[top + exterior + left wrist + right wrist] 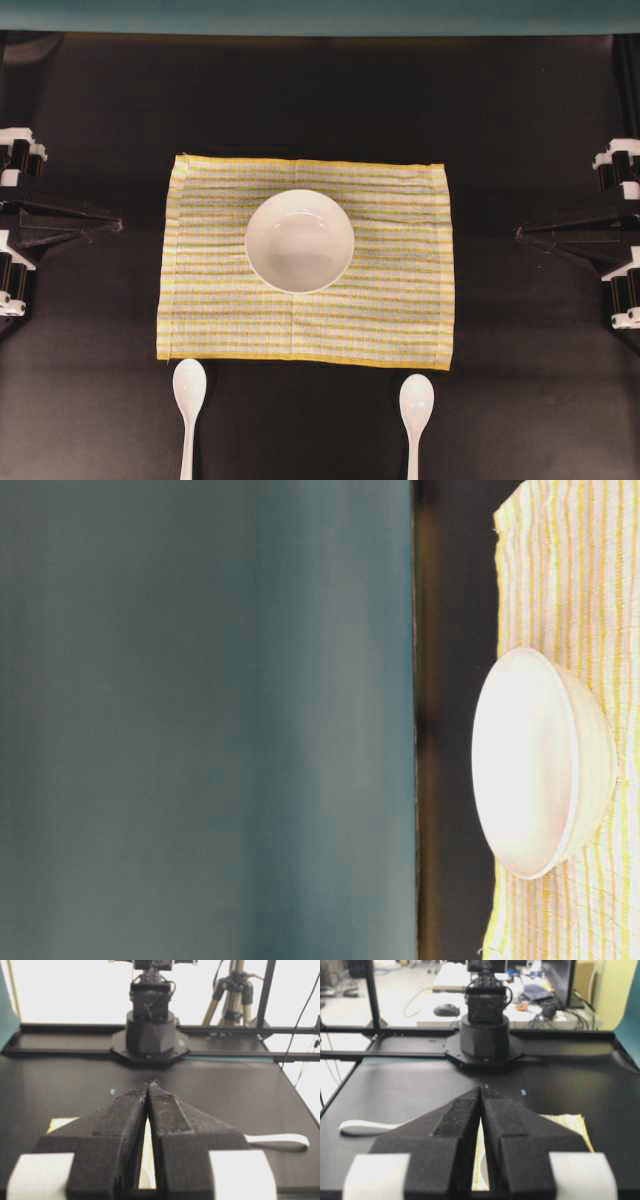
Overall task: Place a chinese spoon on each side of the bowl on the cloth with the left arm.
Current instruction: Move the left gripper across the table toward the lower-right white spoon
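Note:
The white bowl (299,241) (540,765) sits a little above the middle of the striped yellow cloth (400,290) (590,570). Two white chinese spoons lie on the black table just below the cloth's near hem, one at the left (189,385) and one at the right (416,400), handles pointing toward the near edge. My left gripper (115,226) (150,1083) hangs shut and empty left of the cloth. My right gripper (522,233) (482,1087) is shut and empty on the right. A spoon (277,1140) lies to the right in the left wrist view, and a spoon (365,1127) to the left in the right wrist view.
The black table (320,110) surrounds the cloth on all sides. A teal backdrop (320,15) runs along the far edge. The opposite arm's base (150,1035) (485,1035) stands across the table in each wrist view.

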Tool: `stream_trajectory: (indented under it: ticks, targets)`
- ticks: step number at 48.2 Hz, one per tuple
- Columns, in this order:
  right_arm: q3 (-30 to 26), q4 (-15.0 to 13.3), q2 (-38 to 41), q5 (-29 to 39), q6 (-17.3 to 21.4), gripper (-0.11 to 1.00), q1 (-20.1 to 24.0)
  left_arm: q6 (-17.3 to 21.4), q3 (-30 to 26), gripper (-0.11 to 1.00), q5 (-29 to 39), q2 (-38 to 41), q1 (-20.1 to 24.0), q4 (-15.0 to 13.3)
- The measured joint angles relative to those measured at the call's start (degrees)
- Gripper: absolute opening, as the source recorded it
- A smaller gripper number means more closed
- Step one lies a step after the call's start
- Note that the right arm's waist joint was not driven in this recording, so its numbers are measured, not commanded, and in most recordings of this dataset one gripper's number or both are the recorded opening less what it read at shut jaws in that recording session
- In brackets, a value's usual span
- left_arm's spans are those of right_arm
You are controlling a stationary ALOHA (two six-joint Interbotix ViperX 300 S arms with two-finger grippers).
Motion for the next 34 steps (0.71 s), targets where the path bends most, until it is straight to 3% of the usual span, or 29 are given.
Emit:
stream_trajectory:
  ticks: [4, 7, 11, 16, 26, 34]
  targets:
    - [0.00, 0.00, -0.09, 0.09, 0.00, 0.08, 0.00, -1.93, -0.44, 0.03, 0.09, 0.88, -0.70, 0.62]
    - [0.09, 0.00, -0.09, 0.35, 0.00, 0.01, 0.00, -10.46, -1.85, 0.01, 0.18, 3.87, -3.43, 1.67]
    - [0.00, 0.00, -0.35, 1.32, -0.09, 0.00, 0.00, -19.42, -2.90, 0.01, 0.18, 7.73, -4.04, 2.02]
    - [0.09, 0.00, -0.53, 2.81, 0.00, 0.00, 0.00, -26.10, -4.31, 0.00, -0.35, 13.01, -3.96, 2.02]
    - [0.09, 0.18, -0.62, 5.89, 0.00, 0.00, 0.00, -33.31, -9.84, 0.01, -2.37, 25.66, -4.66, 2.11]
    - [0.18, 0.35, -0.53, 6.86, -0.09, 0.00, 0.00, -35.24, -17.14, 0.06, -2.37, 36.74, -6.86, 2.11]
